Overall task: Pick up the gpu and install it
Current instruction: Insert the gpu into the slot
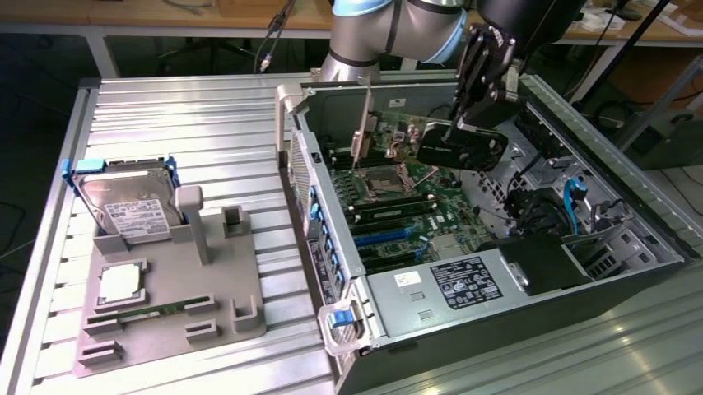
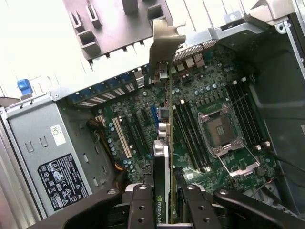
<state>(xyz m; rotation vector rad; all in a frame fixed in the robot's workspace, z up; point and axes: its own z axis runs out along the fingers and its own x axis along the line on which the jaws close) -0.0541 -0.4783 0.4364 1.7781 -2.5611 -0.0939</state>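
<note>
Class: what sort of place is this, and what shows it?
Probably a robotics lab for computer assembly: a robot arm over an open computer case, its gripper holding the gpu, and a parts fixture on a ribbed metal table.

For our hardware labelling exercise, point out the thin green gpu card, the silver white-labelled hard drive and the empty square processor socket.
thin green gpu card [image 2: 164, 45]: wrist view, silver end bracket.
silver white-labelled hard drive [image 1: 134, 216]: exterior view, white label.
empty square processor socket [image 2: 221, 130]: wrist view, socket centre.

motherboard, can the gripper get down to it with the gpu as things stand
Probably yes: the case lies open, the gripper holds the gpu edge-on over the motherboard, and nothing visible sits between them.
</note>
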